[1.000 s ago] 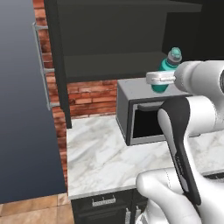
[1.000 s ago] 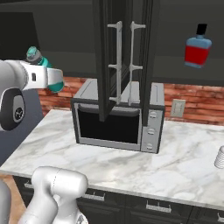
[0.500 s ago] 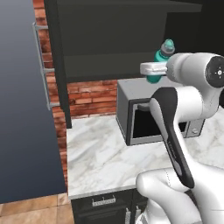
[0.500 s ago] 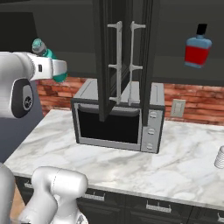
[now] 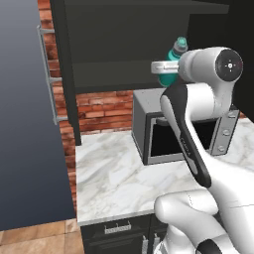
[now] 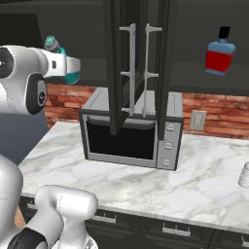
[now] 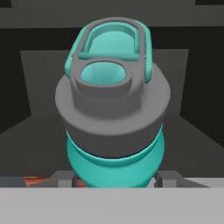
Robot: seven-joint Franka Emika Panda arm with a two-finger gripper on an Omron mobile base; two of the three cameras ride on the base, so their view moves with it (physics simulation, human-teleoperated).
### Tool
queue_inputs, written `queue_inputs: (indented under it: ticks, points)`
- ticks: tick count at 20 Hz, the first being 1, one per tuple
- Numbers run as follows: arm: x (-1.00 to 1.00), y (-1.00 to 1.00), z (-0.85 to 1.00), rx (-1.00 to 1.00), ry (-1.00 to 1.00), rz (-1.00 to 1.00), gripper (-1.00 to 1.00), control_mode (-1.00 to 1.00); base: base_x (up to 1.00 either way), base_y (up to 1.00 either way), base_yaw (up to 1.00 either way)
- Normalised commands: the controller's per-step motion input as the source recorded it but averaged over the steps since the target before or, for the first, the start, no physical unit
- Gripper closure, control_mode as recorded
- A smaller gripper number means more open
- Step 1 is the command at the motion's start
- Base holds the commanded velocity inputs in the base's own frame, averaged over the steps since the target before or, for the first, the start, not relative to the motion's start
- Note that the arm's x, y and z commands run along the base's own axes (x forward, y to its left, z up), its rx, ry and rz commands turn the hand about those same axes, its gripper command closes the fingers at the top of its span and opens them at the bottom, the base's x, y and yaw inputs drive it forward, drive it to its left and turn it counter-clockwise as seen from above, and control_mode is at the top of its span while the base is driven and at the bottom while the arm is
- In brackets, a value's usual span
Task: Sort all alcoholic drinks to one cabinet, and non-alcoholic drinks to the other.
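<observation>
My gripper [image 5: 166, 69] is shut on the teal bottle [image 5: 174, 55], a non-alcoholic drink with a grey cap, and holds it tilted at the open front of the left cabinet [image 5: 114, 74], about level with its dark shelf. In the right base view the gripper [image 6: 68, 65] and teal bottle [image 6: 73, 77] are at the upper left. The hand view looks down on the teal bottle [image 7: 113, 148] between my gripper [image 7: 113, 177], with the dark cabinet behind. A squat blue bottle [image 6: 220, 56] with a red label, an alcoholic drink, stands in the right cabinet [image 6: 204, 90].
A grey microwave [image 6: 131, 131] stands on the marble counter [image 6: 146, 180] under the cabinets. Two open cabinet doors [image 6: 138, 63] with silver bar handles jut out above it. A tall grey-blue panel [image 5: 25, 124] with a bar handle rises at the left. Stacked cups [image 6: 244, 175] sit far right.
The arm has raised the teal bottle and carried it forward, from beside the microwave's top up to the left cabinet's opening. The grip has stayed the same.
</observation>
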Motion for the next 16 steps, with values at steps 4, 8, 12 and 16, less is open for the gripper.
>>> queue_inputs:
  ticks: [4,8,12,16]
  points:
    - [0.55,0.02,0.00,0.00,0.01,0.00,1.00,-1.00,0.00,0.00,0.00]
    - [0.56,0.01,0.00,0.00,0.00,0.00,1.00,-1.00,0.00,0.00,0.00]
    - [0.56,0.00,0.00,0.00,0.01,0.00,1.00,-1.00,0.00,0.00,0.00]
    - [0.56,0.00,0.00,0.00,0.02,0.00,1.00,-1.00,0.00,0.00,0.00]
